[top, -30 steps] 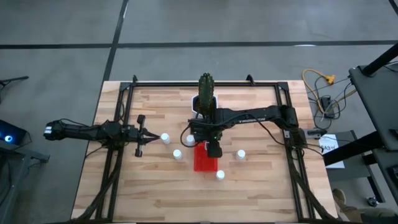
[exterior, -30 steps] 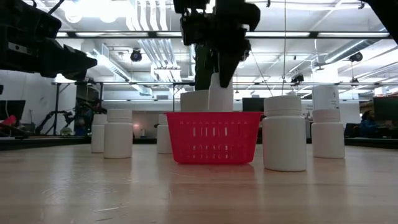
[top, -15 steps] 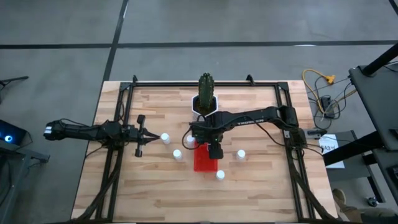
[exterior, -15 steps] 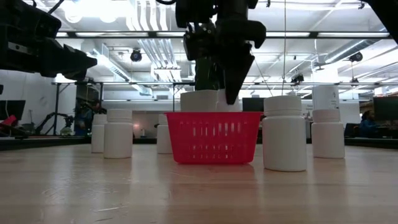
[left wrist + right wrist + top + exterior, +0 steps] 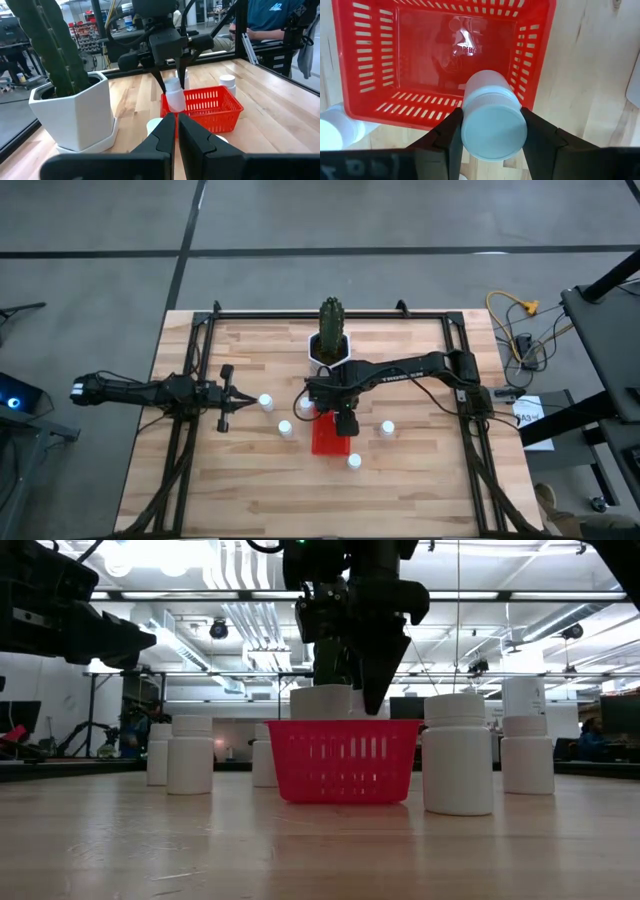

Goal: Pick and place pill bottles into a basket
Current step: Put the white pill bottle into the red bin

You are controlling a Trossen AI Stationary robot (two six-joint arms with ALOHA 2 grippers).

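Observation:
My right gripper [image 5: 345,420] hangs over the red basket [image 5: 329,440], fingers pointing down, shut on one white pill bottle [image 5: 493,127]. The left wrist view shows that bottle [image 5: 175,98] at the basket's [image 5: 212,107] rim. Other pill bottles stand upright on the table around the basket [image 5: 266,402] [image 5: 285,428] [image 5: 387,428] [image 5: 354,461]. My left gripper [image 5: 232,398] waits shut at the table's left, holding nothing. My right gripper pinches the bottle's upper end [image 5: 470,107], at the cap, between its two fingers [image 5: 451,134] from above. The bottle hangs below the fingers, slightly tilted, clear of the table, over the basket's inside close to one wall [image 5: 522,95].
A white pot with a tall green cactus [image 5: 330,340] stands just beyond the basket toward the far edge. Another bottle [image 5: 305,406] stands close to the basket's far left corner. Black frame rails [image 5: 190,430] run along the table's sides. Bare wood lies toward the near edge.
My right gripper has come straight down with the bottle toward the basket. In the low view the bottle, earlier showing well above the rim, now sits behind the basket's wall.

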